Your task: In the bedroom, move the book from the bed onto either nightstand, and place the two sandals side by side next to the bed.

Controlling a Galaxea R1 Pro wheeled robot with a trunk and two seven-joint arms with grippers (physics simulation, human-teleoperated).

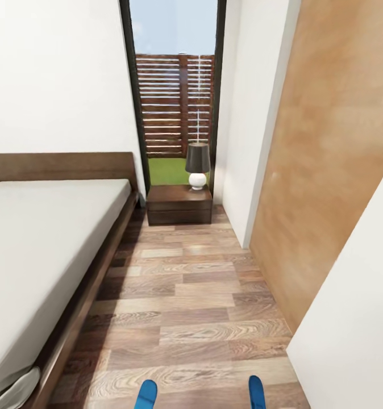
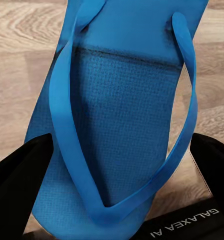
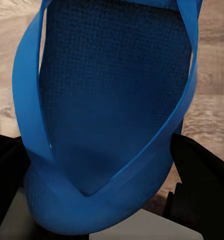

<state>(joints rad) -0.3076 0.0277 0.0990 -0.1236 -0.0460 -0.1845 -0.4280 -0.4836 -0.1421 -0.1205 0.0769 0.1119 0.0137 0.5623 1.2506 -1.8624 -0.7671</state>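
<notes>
I hold one bright blue sandal in each hand above the wood floor. In the left wrist view my left gripper (image 2: 116, 167) is shut on a sandal (image 2: 116, 110), with a black finger (image 2: 19, 170) on either side of the sole. My right gripper (image 3: 99, 172) is shut on the other sandal (image 3: 112, 90) in the same way. Both sandal tips (image 1: 146, 396) (image 1: 257, 393) poke into the near edge of the head view. The bed (image 1: 44, 244) runs along the left. A nightstand (image 1: 179, 205) stands at its head by the window. The book is out of view.
A dark-shaded lamp (image 1: 198, 165) stands on the nightstand. A light wood panel (image 1: 328, 170) and white walls close off the right side. Between them and the bed frame, a strip of plank floor (image 1: 186, 295) leads to the tall window (image 1: 177, 102).
</notes>
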